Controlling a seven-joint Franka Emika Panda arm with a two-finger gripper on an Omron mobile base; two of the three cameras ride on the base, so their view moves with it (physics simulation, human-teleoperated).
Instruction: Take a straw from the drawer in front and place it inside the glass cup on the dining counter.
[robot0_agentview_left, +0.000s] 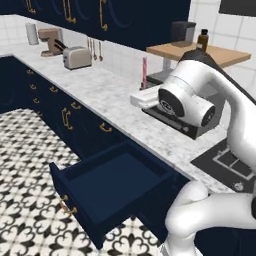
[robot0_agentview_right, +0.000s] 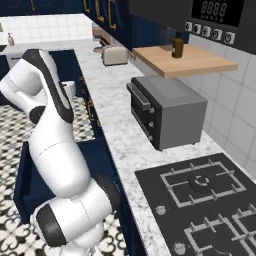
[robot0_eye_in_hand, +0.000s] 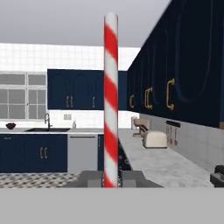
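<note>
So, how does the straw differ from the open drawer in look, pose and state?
The straw is thin with red and white stripes; the drawer is a wide, plain navy box. The straw stands upright, while the drawer lies flat, pulled out over the patterned floor. The straw is clamped in the shut gripper; the drawer holds nothing visible. Both are straight-edged, rigid things.

The straw (robot0_eye_in_hand: 110, 100) stands upright above the worktop (robot0_agentview_left: 100, 92), behind the open drawer (robot0_agentview_left: 112, 182).
</note>
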